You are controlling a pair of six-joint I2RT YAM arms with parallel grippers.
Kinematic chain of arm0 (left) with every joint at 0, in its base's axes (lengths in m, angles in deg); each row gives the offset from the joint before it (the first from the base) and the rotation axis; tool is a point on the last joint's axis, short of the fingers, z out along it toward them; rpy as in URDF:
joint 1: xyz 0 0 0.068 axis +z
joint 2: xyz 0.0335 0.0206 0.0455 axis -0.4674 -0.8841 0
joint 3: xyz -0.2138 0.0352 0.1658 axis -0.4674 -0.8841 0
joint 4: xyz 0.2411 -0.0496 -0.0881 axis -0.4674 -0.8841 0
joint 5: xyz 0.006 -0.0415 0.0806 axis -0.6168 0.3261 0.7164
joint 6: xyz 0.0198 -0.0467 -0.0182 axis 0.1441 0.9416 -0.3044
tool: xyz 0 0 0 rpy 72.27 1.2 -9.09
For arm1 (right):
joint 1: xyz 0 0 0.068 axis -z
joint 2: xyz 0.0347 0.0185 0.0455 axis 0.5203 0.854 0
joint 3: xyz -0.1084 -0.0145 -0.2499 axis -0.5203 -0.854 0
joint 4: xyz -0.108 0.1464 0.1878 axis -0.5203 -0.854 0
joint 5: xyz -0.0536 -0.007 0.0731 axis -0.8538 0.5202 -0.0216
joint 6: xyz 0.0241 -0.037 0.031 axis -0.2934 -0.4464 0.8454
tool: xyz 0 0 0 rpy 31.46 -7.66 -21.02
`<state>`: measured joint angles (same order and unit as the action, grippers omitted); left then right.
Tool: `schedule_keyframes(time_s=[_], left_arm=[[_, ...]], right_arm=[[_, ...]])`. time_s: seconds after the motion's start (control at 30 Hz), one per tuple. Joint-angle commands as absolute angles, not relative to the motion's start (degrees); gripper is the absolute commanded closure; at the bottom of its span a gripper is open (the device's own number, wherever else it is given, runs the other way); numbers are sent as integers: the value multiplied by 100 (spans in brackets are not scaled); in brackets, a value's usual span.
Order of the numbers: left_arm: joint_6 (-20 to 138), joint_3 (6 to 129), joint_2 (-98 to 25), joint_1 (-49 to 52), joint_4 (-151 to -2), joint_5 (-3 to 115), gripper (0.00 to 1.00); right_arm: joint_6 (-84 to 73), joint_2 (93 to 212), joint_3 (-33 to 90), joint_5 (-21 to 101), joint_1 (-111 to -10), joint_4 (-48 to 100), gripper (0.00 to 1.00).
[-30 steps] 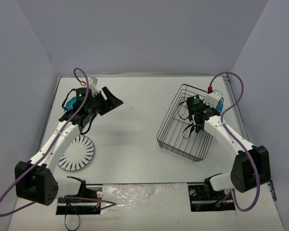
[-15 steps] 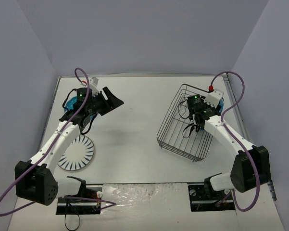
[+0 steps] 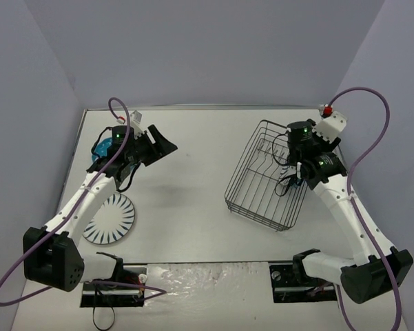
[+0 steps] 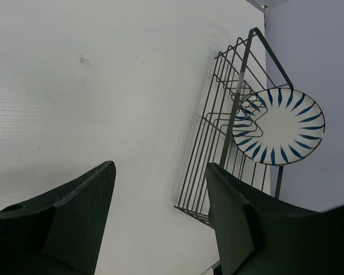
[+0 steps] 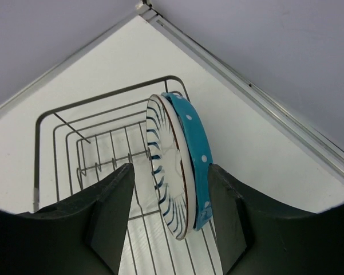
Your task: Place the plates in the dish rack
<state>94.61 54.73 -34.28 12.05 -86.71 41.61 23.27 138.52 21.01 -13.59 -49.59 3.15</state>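
The black wire dish rack (image 3: pixel 258 186) stands at the right. In the right wrist view a striped white plate (image 5: pixel 163 154) and a teal dotted plate (image 5: pixel 192 129) stand on edge side by side in the rack (image 5: pixel 91 143). My right gripper (image 5: pixel 170 169) is open above them, one finger on each side, touching neither; in the top view it (image 3: pixel 310 169) is over the rack's right end. My left gripper (image 3: pixel 162 146) is open and empty above the table; it also shows in the left wrist view (image 4: pixel 159 167). A teal plate (image 3: pixel 100 148) lies partly hidden under the left arm. A striped plate (image 3: pixel 110 219) lies flat at the near left.
The left wrist view looks across bare table to the rack (image 4: pixel 229 114) and the standing striped plate (image 4: pixel 280 126). Grey walls close in the table on three sides. The arm bases sit at the near edge.
My right wrist has lifted straight up above the plates standing in the rack. The left arm has barely moved.
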Motion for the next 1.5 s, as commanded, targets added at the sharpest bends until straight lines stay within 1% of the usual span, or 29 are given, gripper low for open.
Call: schedule_keyframes(time_s=[0.0,0.07,0.13,0.2,0.27,0.33,0.47,0.63,0.87,1.07,1.47], left_arm=[[9375,5909,-3316,1152,-8607,4448,40],[9375,5927,-3272,1160,-8714,4612,40],[9411,5997,-3219,1170,-8915,4963,40],[9498,6007,-3184,1235,-8970,5154,38],[9646,6015,-3186,1428,-9047,5282,34],[9778,5976,-3229,1724,-9036,5253,32],[10064,5868,-3384,2537,-9083,5515,31],[10064,6096,-3827,3289,-9415,5867,31],[9906,6244,-4341,4068,-9340,5496,30],[9686,6084,-4775,4600,-9129,5214,30],[9539,6272,-5656,4920,-8962,5061,30]], right_arm=[[2144,13636,2428,-1222,-4945,139,49],[2126,13680,2516,-859,-5007,290,49],[2083,13839,2545,-220,-5107,624,49],[2065,14063,2648,24,-5328,817,48],[2058,14404,2804,9,-5793,911,48],[2035,14811,3107,123,-6084,1066,47],[1973,15431,3580,913,-6410,1500,47],[1877,15969,3934,1602,-6501,1882,47],[2010,16308,3565,2467,-6510,2649,46],[2126,16347,2880,2686,-6501,3229,46],[2188,16639,2666,3090,-6501,3752,46]])
